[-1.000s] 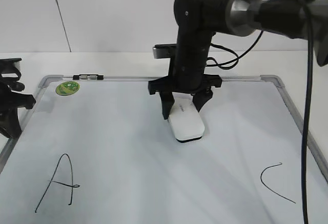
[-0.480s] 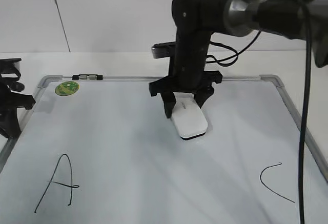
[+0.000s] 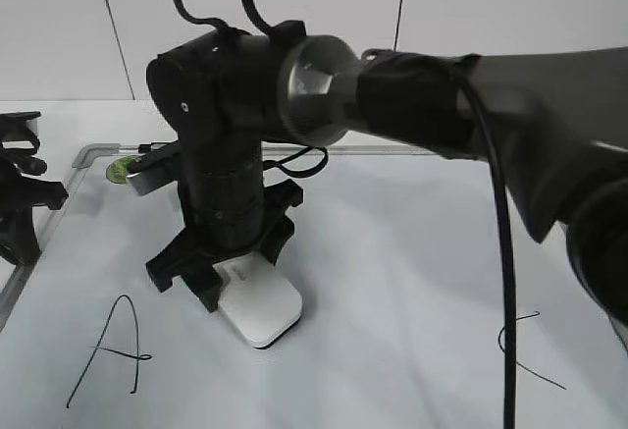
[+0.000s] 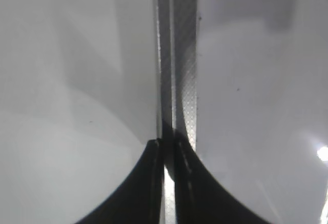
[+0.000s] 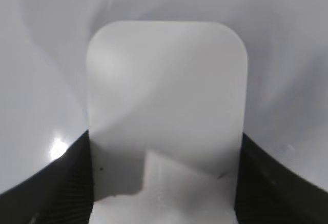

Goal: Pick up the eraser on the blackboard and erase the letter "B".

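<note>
White eraser [image 3: 259, 304] pinched by right fingers [image 3: 203, 282] on blackboard [image 3: 412, 252], beside "A" [image 3: 110, 352]; left fingers [image 4: 168, 183] pressed together

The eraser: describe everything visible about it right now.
The eraser is a white, smooth, plastic-looking block with rounded corners and a thin dark base along its lower edge. It lies flat on the blackboard, right of the letter "A". The right tool clamps its far end, one black finger on each long side, as the right wrist view confirms. No "B" is visible.
</note>
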